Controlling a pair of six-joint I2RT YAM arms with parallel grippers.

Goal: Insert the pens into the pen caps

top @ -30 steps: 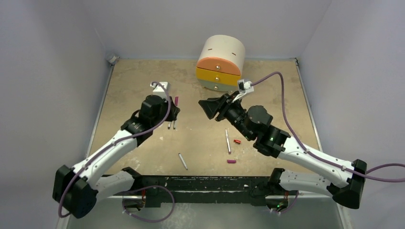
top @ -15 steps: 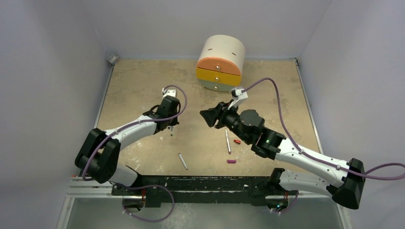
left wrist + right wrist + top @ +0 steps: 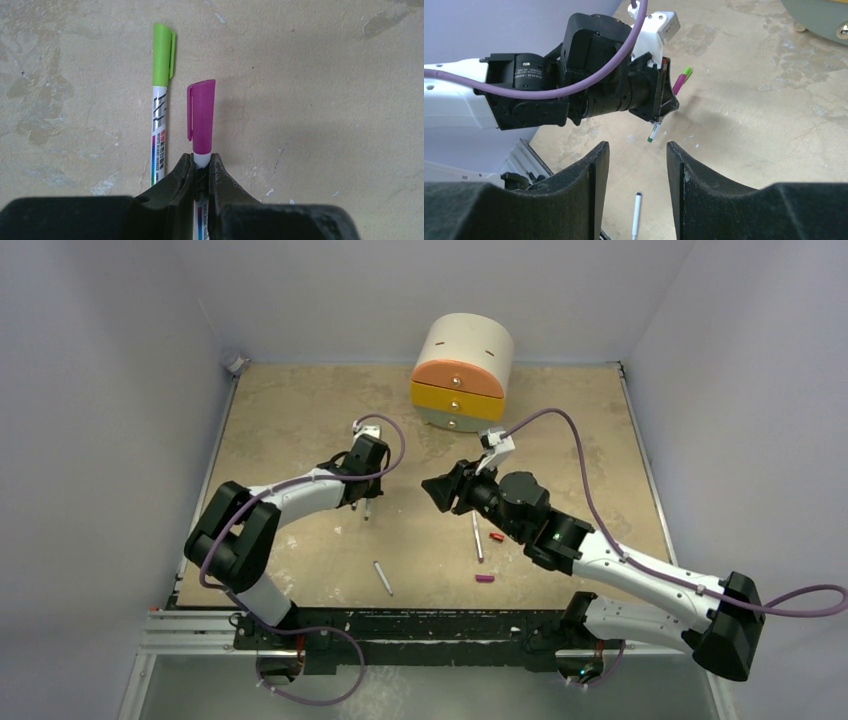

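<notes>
Our left gripper [image 3: 200,172] is clamped tight on the magenta-capped pen [image 3: 201,117], pinching its barrel just below the cap, beside the green-capped pen [image 3: 161,75] lying on the table [image 3: 310,100]. Our right gripper [image 3: 636,165] hangs partly open, holding nothing. One bare pen [image 3: 477,536] lies beside the red cap [image 3: 497,537], near the magenta cap [image 3: 484,578]; a second bare pen [image 3: 382,578] lies apart. We judge them light, stiff and slick, best gripped mid-barrel.
</notes>
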